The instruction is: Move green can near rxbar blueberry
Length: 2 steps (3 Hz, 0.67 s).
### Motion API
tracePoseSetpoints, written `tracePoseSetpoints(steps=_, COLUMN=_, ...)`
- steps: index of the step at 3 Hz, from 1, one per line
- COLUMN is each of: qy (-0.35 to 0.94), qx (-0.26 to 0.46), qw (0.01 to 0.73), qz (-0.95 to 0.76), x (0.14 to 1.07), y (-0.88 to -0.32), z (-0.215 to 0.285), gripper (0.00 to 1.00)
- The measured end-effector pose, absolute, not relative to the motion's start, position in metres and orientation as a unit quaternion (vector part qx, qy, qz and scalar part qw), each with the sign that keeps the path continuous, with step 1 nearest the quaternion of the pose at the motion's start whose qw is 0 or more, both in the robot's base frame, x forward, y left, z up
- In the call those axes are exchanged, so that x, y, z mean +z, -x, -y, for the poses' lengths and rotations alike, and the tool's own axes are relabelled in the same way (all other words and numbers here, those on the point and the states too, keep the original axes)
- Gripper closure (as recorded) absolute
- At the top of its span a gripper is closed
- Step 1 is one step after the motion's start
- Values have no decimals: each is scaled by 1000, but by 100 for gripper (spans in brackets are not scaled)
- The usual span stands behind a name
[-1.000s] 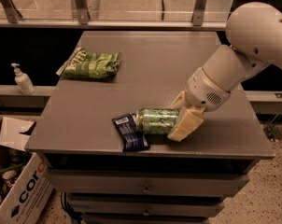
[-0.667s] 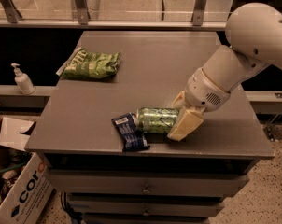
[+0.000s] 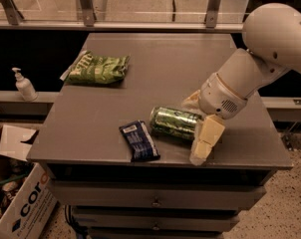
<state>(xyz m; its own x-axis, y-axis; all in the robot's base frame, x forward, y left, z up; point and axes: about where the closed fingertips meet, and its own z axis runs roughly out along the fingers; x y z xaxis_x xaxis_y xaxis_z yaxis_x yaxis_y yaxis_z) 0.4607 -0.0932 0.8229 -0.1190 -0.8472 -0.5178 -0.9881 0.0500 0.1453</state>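
Lying sideways on grey surface [image 3: 115,103], shiny green metal can [image 3: 174,123] sits just beside flat dark blue bar wrapper [image 3: 139,141] | pale two-finger hand [image 3: 200,123] wide open beside it | looks basically done, only backing away left

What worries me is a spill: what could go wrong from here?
The green can lies on its side at the claw, so it might roll towards the front edge of the table. The rxbar blueberry sits close to that edge; a nudge from the can could push it off.
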Motion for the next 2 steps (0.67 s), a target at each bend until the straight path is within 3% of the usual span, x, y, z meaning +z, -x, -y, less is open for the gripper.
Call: tracePoseSetpoints(steps=2, qy=644, qx=242, qw=161, qz=-708, x=834, y=-460, z=97, gripper=0)
